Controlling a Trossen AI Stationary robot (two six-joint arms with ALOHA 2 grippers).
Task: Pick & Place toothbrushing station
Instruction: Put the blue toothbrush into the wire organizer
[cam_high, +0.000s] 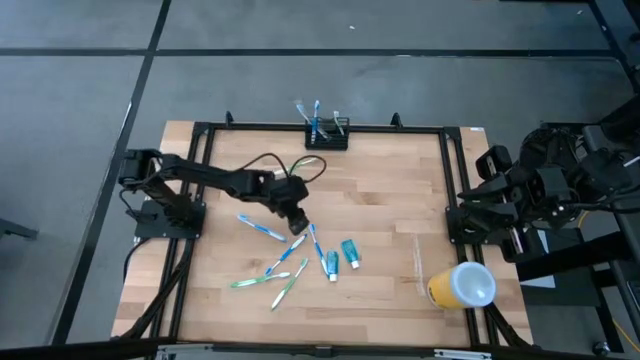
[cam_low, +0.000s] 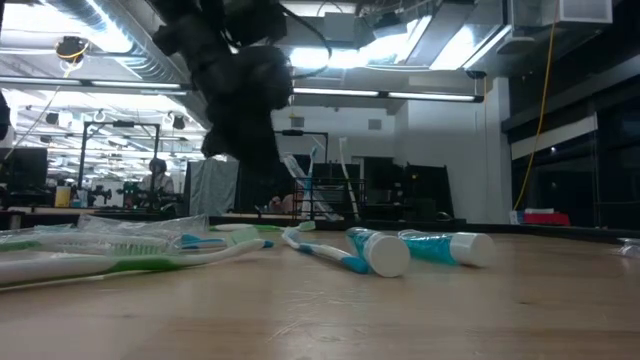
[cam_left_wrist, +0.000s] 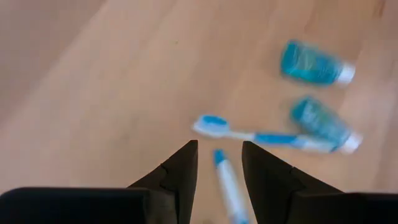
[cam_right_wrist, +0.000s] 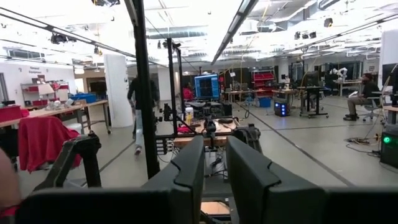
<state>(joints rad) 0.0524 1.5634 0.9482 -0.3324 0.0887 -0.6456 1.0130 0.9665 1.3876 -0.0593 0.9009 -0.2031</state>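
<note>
1. Your left end effector (cam_left_wrist: 219, 163) sits low over the counter (cam_high: 390, 200), jaws part open and empty, a blue toothbrush (cam_left_wrist: 229, 186) lying below the fingers.
2. Toothbrushing station (cam_high: 327, 135) is well beyond that end effector at the counter's far edge, already holding a few brushes.
3. Left to do, by my read: several loose toothbrushes (cam_high: 262, 229) and two toothpaste tubes (cam_high: 350, 253) just beside the end effector.
4. Your right end effector (cam_right_wrist: 214, 168) waits off the counter, fingers part open, holding nothing.
</note>
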